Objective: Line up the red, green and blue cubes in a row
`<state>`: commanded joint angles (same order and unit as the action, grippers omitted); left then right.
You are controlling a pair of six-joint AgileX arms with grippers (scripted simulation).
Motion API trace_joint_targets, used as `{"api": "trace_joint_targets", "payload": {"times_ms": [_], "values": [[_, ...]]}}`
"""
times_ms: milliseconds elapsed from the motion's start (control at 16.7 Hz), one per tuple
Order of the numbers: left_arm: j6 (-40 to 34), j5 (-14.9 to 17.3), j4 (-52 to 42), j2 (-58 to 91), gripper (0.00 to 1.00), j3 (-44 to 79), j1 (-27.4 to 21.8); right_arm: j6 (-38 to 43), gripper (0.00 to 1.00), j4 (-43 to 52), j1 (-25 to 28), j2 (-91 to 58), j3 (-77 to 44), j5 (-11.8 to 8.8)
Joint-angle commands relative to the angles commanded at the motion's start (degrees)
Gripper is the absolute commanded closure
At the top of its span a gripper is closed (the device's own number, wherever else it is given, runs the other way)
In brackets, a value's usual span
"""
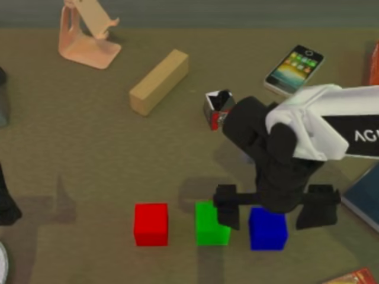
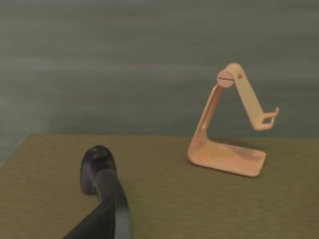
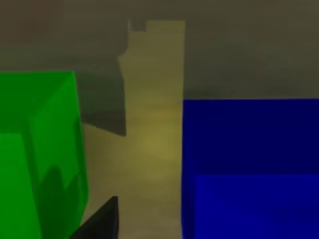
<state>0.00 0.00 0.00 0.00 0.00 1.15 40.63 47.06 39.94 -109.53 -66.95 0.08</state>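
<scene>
Three cubes lie in a row near the table's front edge: the red cube [image 1: 151,223] on the left, the green cube [image 1: 211,226] in the middle, the blue cube [image 1: 267,231] on the right. My right gripper [image 1: 272,212] hangs open over the blue cube, its fingers spread wider than the cube and not touching it. One finger stands in the gap between green and blue. The right wrist view shows the green cube [image 3: 37,159], the blue cube [image 3: 249,164] and one black fingertip [image 3: 102,221]. My left arm [image 1: 6,204] is parked at the left edge.
Behind the row lie a long tan wooden block [image 1: 159,81], a pink phone stand [image 1: 87,35] [image 2: 229,134], a small patterned box [image 1: 218,108] and a phone [image 1: 294,69]. A book [image 1: 364,195] and a red item [image 1: 355,277] sit at the right edge.
</scene>
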Motion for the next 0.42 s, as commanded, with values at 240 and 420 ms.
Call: {"api": "trace_joint_targets", "payload": {"times_ms": [240, 420], "values": [[0.0, 0.0, 0.0, 0.0, 0.00, 0.0, 0.0, -0.1, 0.00, 9.2, 0.2, 3.4, -5.0, 0.0], [0.0, 0.0, 0.0, 0.0, 0.00, 0.0, 0.0, -0.3, 0.00, 12.8, 0.4, 5.3, -7.3, -0.1]]}}
